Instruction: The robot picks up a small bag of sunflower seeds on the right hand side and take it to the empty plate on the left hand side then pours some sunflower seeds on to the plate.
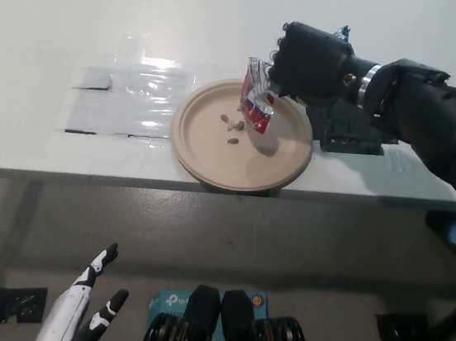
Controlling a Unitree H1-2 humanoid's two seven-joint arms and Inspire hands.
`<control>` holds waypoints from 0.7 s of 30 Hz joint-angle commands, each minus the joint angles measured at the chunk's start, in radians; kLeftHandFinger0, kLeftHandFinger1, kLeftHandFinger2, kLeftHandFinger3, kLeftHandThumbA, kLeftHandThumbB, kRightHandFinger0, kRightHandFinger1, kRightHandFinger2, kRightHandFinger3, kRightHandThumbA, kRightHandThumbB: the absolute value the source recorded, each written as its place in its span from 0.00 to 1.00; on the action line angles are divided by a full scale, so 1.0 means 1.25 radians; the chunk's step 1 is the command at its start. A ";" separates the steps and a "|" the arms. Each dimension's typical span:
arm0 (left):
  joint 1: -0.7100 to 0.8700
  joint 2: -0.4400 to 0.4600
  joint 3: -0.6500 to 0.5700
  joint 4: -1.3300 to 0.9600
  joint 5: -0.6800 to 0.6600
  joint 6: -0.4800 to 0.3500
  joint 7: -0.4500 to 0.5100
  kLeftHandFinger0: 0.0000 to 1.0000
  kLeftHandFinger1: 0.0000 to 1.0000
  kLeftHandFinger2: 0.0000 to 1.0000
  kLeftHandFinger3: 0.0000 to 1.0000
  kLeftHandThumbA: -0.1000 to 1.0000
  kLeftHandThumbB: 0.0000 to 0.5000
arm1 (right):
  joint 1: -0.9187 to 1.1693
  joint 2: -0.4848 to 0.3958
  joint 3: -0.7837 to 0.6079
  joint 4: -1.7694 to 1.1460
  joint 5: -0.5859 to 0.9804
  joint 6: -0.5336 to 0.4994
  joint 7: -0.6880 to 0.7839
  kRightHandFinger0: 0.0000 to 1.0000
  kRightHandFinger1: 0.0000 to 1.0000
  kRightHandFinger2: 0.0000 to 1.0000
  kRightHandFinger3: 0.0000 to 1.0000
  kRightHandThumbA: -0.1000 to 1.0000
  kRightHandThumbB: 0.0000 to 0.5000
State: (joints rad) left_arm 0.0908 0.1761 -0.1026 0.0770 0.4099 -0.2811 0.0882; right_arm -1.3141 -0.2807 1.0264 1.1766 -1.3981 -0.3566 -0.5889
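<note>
My black right hand point(309, 62) is shut on a small red, white and blue bag of sunflower seeds point(256, 100), holding it tilted above the tan plate point(212, 162). The bag hangs over the plate's upper middle. A few seeds point(233, 126) lie on the plate just left of the bag. My white left hand point(82, 311) rests open at the lower left, below the table's edge.
A black stand point(351, 134) sits on the table right of the plate, under my right forearm. A clear plastic sheet point(124, 98) lies left of the plate. The table's front edge point(127, 176) runs just below the plate.
</note>
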 commanded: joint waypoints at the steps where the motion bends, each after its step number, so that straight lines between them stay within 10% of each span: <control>1: 0.006 0.004 0.004 -0.023 -0.002 -0.011 0.006 1.00 1.00 1.00 1.00 1.00 0.26 | -0.010 0.000 -0.115 0.014 0.151 -0.007 0.002 0.00 0.00 0.22 0.11 0.00 0.78; 3: 0.006 0.002 0.006 -0.021 -0.013 -0.010 0.004 1.00 1.00 1.00 1.00 1.00 0.28 | 0.005 -0.001 -0.177 0.022 0.203 -0.021 0.030 0.00 0.13 0.57 0.08 0.00 0.58; 6: 0.006 0.004 0.009 -0.020 -0.013 -0.015 0.008 1.00 1.00 1.00 1.00 1.00 0.28 | 0.022 -0.002 -0.241 0.023 0.249 -0.038 0.039 0.00 0.19 0.68 0.24 0.00 0.59; 10: 0.009 0.001 0.006 -0.013 -0.008 -0.024 0.014 1.00 1.00 1.00 1.00 1.00 0.27 | 0.046 -0.003 -0.336 0.046 0.324 -0.029 0.099 0.00 0.48 1.00 0.70 0.00 0.44; 21: 0.020 -0.003 0.007 -0.006 0.001 -0.025 0.024 1.00 1.00 1.00 1.00 1.00 0.26 | 0.133 0.016 -0.506 0.082 0.445 -0.051 0.130 0.00 0.40 0.86 0.86 0.00 0.31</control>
State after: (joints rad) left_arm 0.0942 0.1755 -0.1028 0.0831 0.4082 -0.2811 0.0894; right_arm -1.1184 -0.2701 0.4945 1.2782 -1.0452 -0.3857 -0.4673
